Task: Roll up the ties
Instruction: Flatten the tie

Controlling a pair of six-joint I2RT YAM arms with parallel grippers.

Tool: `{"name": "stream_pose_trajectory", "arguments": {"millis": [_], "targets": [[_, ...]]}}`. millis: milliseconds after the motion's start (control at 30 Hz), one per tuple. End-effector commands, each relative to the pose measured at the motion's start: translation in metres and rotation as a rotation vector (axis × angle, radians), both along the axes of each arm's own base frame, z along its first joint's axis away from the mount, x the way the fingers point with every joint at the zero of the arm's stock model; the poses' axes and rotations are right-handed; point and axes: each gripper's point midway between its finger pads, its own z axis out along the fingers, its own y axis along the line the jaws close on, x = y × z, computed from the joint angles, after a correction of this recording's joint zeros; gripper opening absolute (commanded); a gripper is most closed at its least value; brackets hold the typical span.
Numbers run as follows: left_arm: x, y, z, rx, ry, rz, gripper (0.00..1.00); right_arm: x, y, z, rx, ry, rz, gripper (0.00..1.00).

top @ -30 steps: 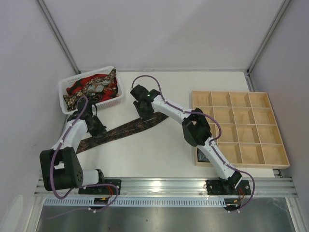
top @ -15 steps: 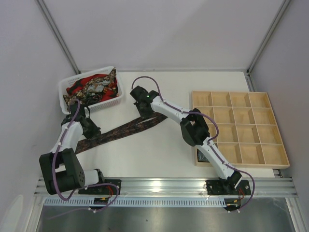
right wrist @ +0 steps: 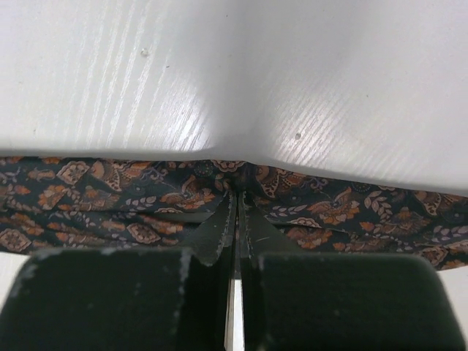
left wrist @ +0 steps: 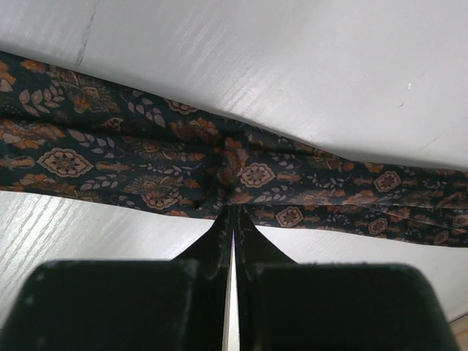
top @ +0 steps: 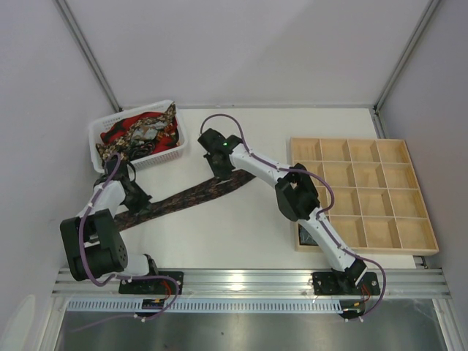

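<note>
A dark brown-maroon patterned tie [top: 186, 196] lies flat and diagonal on the white table, from near left to centre. My left gripper [top: 137, 200] is down on its lower left part. In the left wrist view the gripper [left wrist: 234, 210] is shut, pinching a fold of the tie [left wrist: 146, 157]. My right gripper [top: 223, 174] sits on the upper right end. The right wrist view shows that gripper [right wrist: 238, 196] shut on a puckered fold of the tie [right wrist: 110, 197]. More ties [top: 139, 131] in red, gold-black and grey lie heaped in a basket.
The white basket [top: 110, 162] stands at the back left, just behind my left arm. A wooden tray [top: 292, 157] with several square compartments lies on the right, under my right arm's lower links. White walls close in the table.
Both grippers have shut on the tie, bunching the fabric between their fingers. My left arm has come down a little, onto the tie.
</note>
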Motion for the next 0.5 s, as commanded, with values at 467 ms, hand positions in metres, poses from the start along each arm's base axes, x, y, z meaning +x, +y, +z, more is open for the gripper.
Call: {"name": "stream_pose_trajectory", "arguments": {"millis": [467], "targets": [[0.004,0.014,-0.005,0.003,0.002,0.018,0.01,-0.035,-0.007,0.054,0.004,0.018,0.056,0.00]]}}
